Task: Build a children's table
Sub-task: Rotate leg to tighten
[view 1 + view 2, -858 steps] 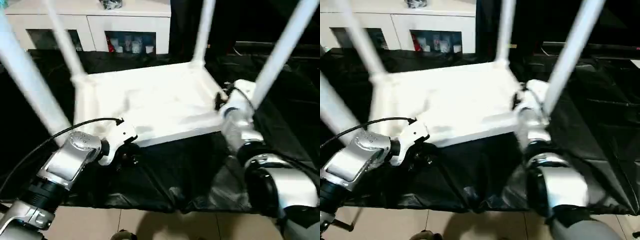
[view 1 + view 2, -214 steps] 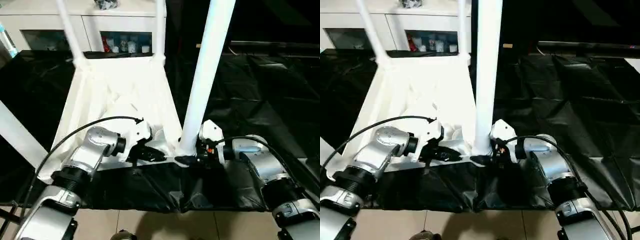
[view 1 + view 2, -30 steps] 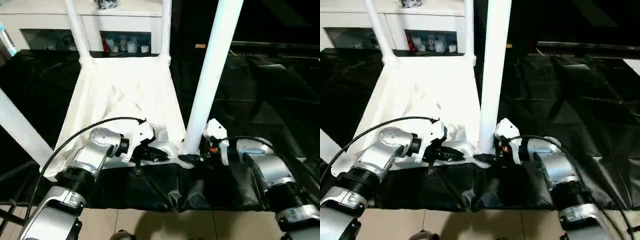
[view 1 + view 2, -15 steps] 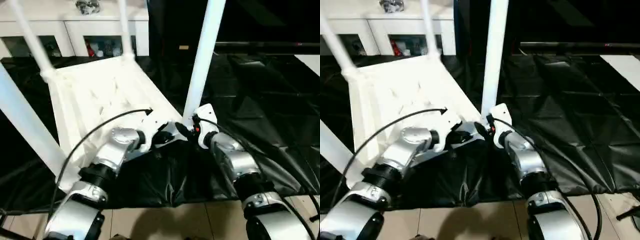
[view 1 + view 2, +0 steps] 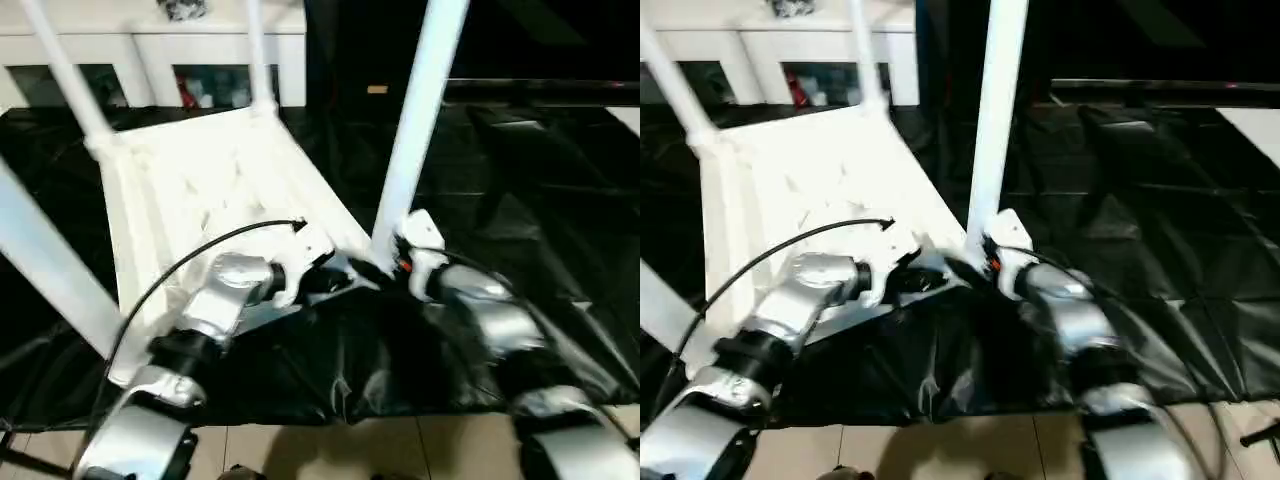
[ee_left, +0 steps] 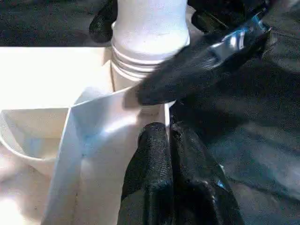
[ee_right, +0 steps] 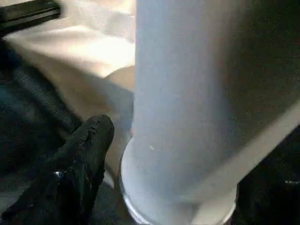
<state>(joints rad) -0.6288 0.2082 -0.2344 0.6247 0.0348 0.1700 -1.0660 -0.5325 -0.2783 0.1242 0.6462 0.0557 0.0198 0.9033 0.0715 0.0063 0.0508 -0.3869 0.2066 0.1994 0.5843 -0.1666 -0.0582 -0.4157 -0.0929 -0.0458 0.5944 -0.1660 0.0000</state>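
White plastic children's table (image 5: 210, 180) upside down, tubular legs (image 5: 418, 120) pointing twelve o'clock. Left gripper (image 6: 161, 140) pinched on rim; right gripper (image 7: 173, 154) spread around leg base.

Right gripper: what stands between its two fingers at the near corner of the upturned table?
The table leg does, near its base. In the right wrist view a black finger of the right gripper shows on the left side of it.
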